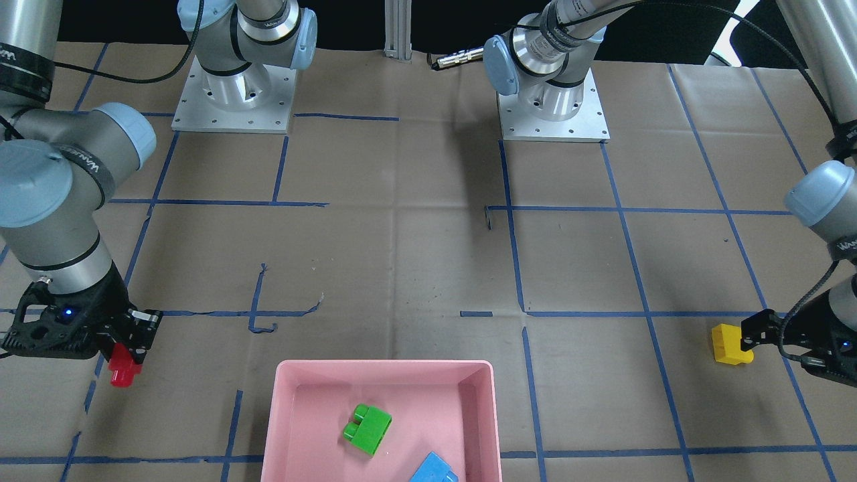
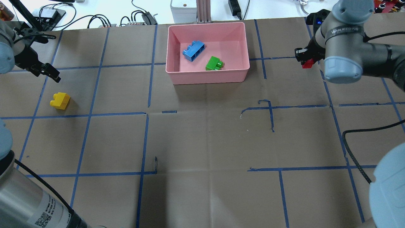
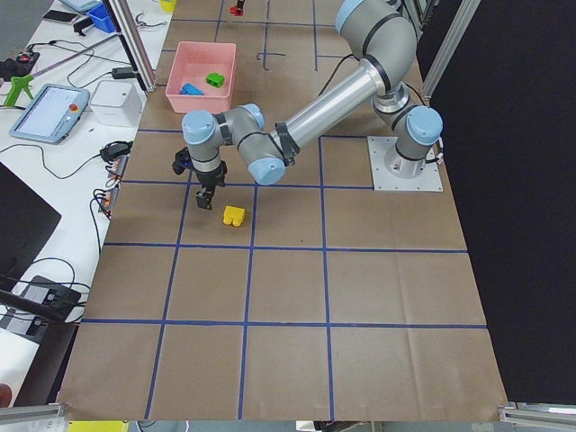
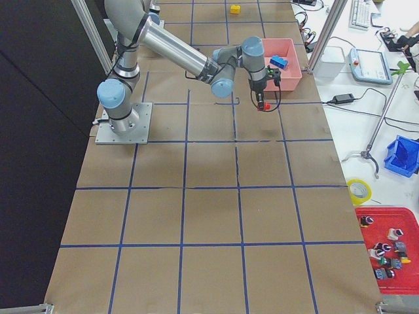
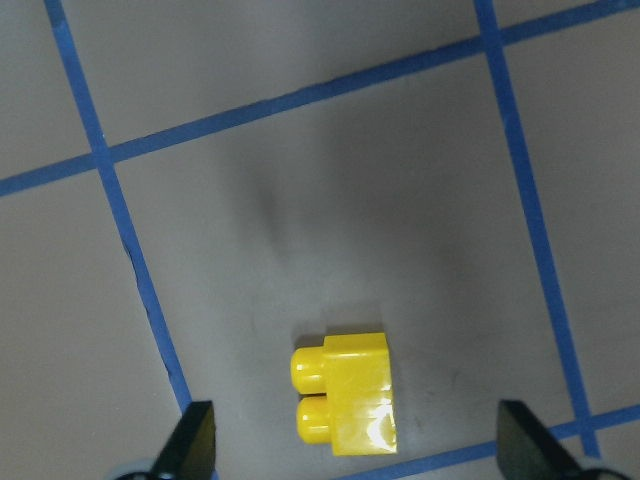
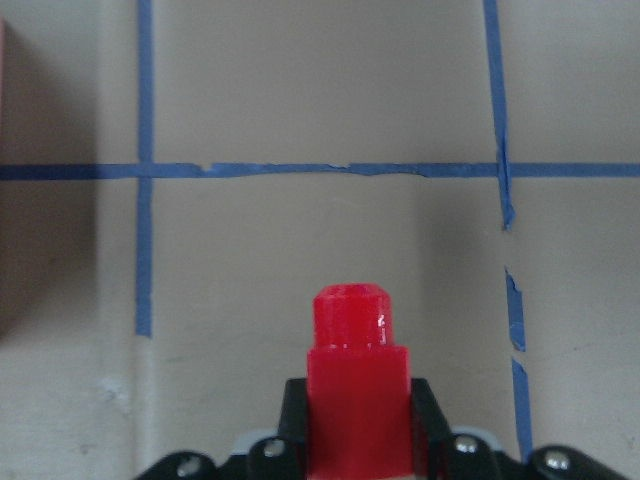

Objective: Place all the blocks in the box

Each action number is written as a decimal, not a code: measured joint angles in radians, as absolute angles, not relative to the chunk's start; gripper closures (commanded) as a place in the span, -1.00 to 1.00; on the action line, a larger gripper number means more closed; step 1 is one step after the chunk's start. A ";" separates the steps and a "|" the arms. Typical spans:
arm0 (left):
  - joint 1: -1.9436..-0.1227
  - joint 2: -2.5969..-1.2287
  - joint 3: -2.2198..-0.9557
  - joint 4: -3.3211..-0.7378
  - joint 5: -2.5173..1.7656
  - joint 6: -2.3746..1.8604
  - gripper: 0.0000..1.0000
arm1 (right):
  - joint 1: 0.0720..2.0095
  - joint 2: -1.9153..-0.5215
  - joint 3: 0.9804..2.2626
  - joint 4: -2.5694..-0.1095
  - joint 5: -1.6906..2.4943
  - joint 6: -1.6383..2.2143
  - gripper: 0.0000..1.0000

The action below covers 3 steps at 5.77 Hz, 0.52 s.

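The pink box stands at the far middle of the table and holds the blue block and the green block. In the front-facing view the box is at the bottom edge. My right gripper is shut on the red block and holds it above the paper, to the right of the box. The red block hangs below its fingers. My left gripper is open above the yellow block, which lies on the table between the fingertips. The yellow block is far left of the box.
Brown paper with a blue tape grid covers the table. The two arm bases stand at the robot's side. A black cable loops over the right part. Electronics and cables lie past the far edge.
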State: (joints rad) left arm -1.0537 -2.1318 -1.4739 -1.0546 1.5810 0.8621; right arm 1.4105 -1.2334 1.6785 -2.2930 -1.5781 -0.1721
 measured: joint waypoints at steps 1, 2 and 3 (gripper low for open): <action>-1.053 -2.165 -1.494 -1.026 1.553 0.877 -0.99 | 1.458 -1.232 1.564 -2.162 -1.497 -0.193 0.95; -1.052 -2.190 -1.503 -1.019 1.536 0.882 -0.99 | 1.530 -1.185 1.464 -2.111 -1.395 -0.208 0.95; -1.046 -2.198 -1.510 -1.017 1.532 0.886 -0.99 | 1.610 -1.099 1.393 -2.167 -1.313 -0.214 0.95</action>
